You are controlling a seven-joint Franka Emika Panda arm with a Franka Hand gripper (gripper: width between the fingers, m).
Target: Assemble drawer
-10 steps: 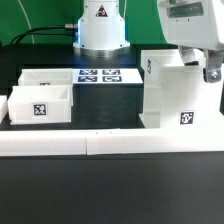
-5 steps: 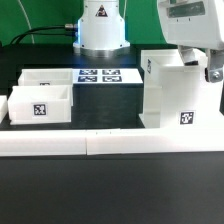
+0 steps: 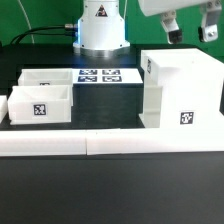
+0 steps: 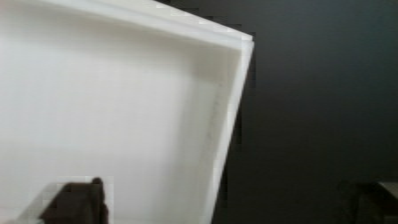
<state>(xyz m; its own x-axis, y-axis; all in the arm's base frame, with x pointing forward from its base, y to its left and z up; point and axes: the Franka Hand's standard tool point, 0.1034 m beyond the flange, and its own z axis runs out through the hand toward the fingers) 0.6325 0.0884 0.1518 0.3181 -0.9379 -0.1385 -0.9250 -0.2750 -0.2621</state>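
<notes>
The tall white box housing [image 3: 180, 90] stands upright at the exterior view's right, with a tag on its front face. Two shallow white trays sit at the left, one in front [image 3: 40, 104] and one behind it [image 3: 52, 78]. My gripper [image 3: 190, 30] hangs above the housing, open and empty, clear of its top. In the wrist view the housing's white top and edge [image 4: 125, 110] fill most of the picture, with my gripper [image 4: 231, 200] open over that edge and one dark fingertip [image 4: 75, 203] over the white surface.
The marker board [image 3: 97, 75] lies behind the trays in front of the robot base [image 3: 100, 25]. A long low white border wall [image 3: 110, 142] runs along the front. The table [image 3: 110, 190] is black.
The gripper has risen from the housing's upper right side and now hangs above it, open. The housing and trays have not moved.
</notes>
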